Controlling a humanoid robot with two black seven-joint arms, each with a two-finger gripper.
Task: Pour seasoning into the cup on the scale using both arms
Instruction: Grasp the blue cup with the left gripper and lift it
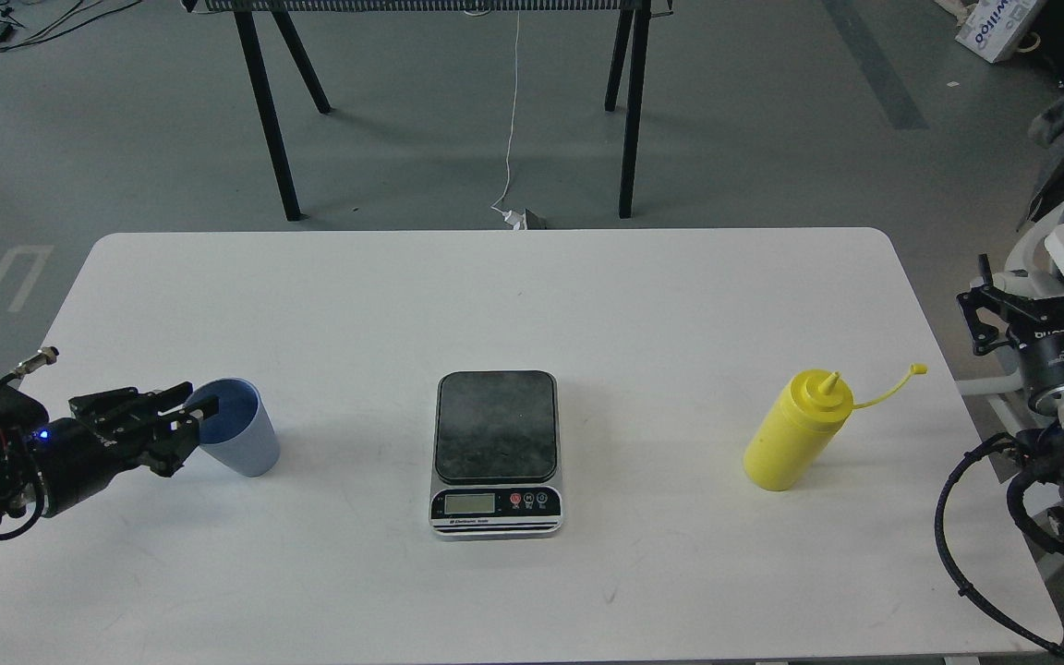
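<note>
Left tool (183,417) mostly closed at the cup (238,428) rim for moving to the empty scale (496,452); right tool (1040,294) open, off-worktop, bottle (795,431) untouched.

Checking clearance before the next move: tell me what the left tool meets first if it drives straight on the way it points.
The cup. The left tool points right, its tips already at the cup's rim; contact can't be judged.

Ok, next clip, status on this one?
Left gripper mostly closed at cup rim, no grip confirmed. Right gripper off table, clear of bottle. Scale bare, path clear.
</note>
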